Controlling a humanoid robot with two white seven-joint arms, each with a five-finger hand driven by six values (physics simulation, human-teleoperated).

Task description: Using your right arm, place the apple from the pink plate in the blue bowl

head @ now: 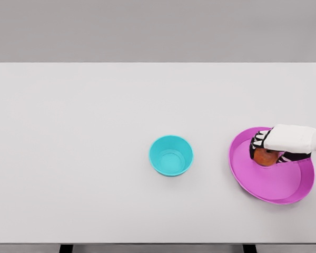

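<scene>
a white table [95,158] carried a blue bowl [171,155] near its middle and a pink plate [268,187] well apart toward the right edge.

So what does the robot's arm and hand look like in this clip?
Only the right arm shows, entering from the right edge. Its visible part is a smooth, rounded white shell with no markings or cables to be seen. The right hand has black fingers crossed by white bands, giving a striped look. The left arm is out of view.
</scene>
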